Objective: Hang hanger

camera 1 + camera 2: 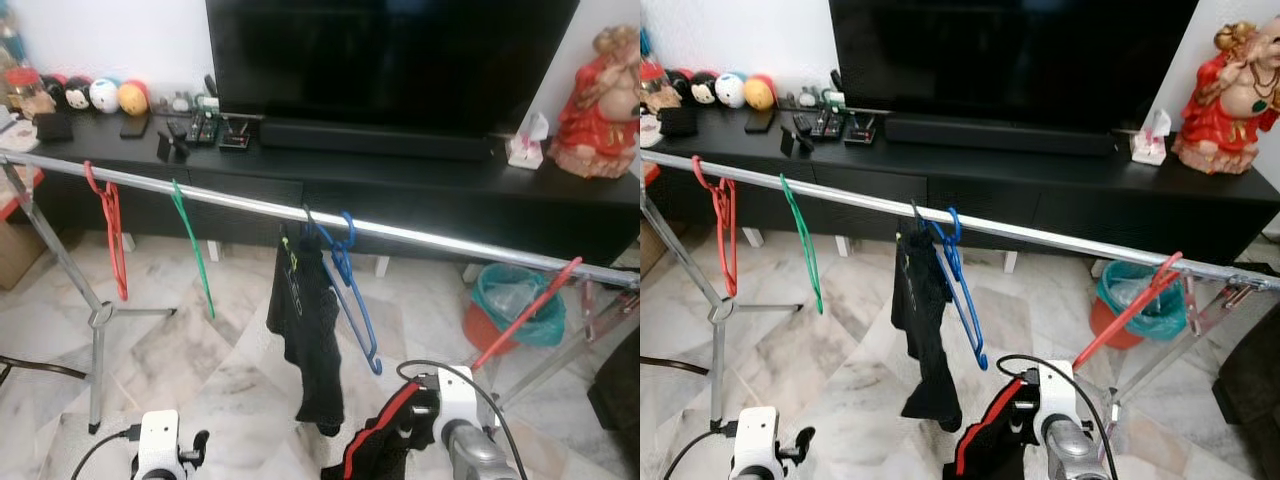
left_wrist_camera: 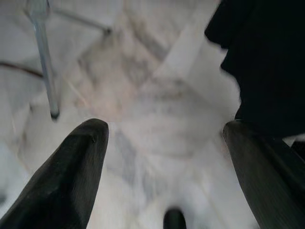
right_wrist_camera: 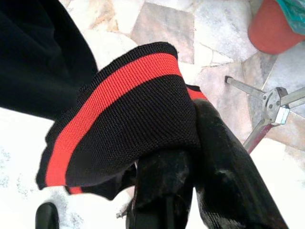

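A long metal rail point(image 1: 420, 232) crosses the scene from 9 o'clock to 3 o'clock, on folding legs over a marble floor point(image 1: 230, 370). On the rail hang, from the robot's left to its right, a red hanger point(image 1: 112, 235), a green hanger point(image 1: 192, 250), a black garment point(image 1: 310, 330) and just beside it a blue hanger point(image 1: 352, 290). At the far right end, at about 3 o'clock, another red hanger point(image 1: 525, 312) leans at an angle against the rail, with its hook at the rail.

The right gripper point(image 3: 190, 157) is low at about 5 o'clock. Its fingers are closed on a black knitted cloth with a red stripe point(image 3: 119, 124), which folds over the fingertips. The same cloth is seen below the hanging garment in the head view point(image 1: 385, 435).

The left gripper point(image 2: 164, 138) is low at about 7 o'clock, above the floor. Its two fingers point(image 2: 71, 176) stand wide apart and hold nothing.

Behind the rail stands a black TV bench point(image 1: 400, 180) with a television point(image 1: 390, 60), some small plush toys point(image 1: 95, 95) at 11 o'clock and a red figurine point(image 1: 600, 95) at 2 o'clock. An orange bin with a green bag point(image 1: 515, 310) stands on the floor at 3 o'clock.
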Available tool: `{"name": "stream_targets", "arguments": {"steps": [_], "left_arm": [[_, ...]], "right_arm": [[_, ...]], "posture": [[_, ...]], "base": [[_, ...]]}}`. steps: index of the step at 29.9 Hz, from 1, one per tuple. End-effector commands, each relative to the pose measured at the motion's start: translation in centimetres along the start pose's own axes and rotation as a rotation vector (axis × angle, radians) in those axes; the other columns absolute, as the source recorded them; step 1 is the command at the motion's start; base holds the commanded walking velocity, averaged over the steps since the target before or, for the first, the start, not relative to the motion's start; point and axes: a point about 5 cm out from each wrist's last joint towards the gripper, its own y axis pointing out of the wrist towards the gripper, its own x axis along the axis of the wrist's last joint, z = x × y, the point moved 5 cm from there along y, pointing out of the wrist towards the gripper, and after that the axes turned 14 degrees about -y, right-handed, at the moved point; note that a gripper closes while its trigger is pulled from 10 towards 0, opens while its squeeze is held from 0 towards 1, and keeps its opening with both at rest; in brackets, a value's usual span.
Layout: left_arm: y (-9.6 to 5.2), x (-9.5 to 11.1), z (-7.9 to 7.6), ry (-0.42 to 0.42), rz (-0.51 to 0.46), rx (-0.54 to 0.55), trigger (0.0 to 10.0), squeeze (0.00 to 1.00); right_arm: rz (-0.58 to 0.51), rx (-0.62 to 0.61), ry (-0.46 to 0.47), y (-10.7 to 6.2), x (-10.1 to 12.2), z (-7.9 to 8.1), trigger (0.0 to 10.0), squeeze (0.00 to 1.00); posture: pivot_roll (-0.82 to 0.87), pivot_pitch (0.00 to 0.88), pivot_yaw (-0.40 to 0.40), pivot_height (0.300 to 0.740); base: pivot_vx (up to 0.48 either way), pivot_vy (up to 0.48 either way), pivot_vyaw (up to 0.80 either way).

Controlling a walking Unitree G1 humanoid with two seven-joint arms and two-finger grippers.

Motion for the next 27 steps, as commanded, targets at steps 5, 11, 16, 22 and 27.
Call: {"name": "stream_targets", "arguments": {"steps": [5,11,16,22,27], "left_arm": [[0.1,3.0,0.2,0.045,-0.147,0.001,10.0,0.0],[0.1,6.4,0.3,0.054,-0.294,0.0,10.0,0.0],[-0.5,9.8,-0.8,0.089,-0.44,-0.024,10.0,0.0],[-1.2,13.2,-1.9,0.115,-0.565,-0.047,10.0,0.0],[-1.5,14.9,-2.5,0.116,-0.612,-0.049,10.0,0.0]], "right_arm": [[-0.002,-0.004,-0.007,0.0,0.0,-0.2,10.0,0.0],[-0.004,0.0,-0.01,0.0,0.1,-0.2,10.0,0.0],[0.001,0.002,-0.013,-0.1,-0.2,-0.1,10.0,0.0],[0.002,0.002,-0.004,-0.1,-0.2,0.0,10.0,0.0],[0.002,0.007,-0.004,-0.1,-0.2,0.0,10.0,0.0]], "posture": [[0.05,0.0,-0.064,0.74],[0.05,0.0,-0.071,0.74],[0.06,0.0,-0.069,0.74],[0.06,0.0,-0.065,0.74],[0.06,0.0,-0.065,0.74]], "base": [[0.0,0.0,0.0],[0.0,0.0,0.0],[0.0,0.0,0.0],[0.0,0.0,0.0],[0.0,0.0,0.0]]}}
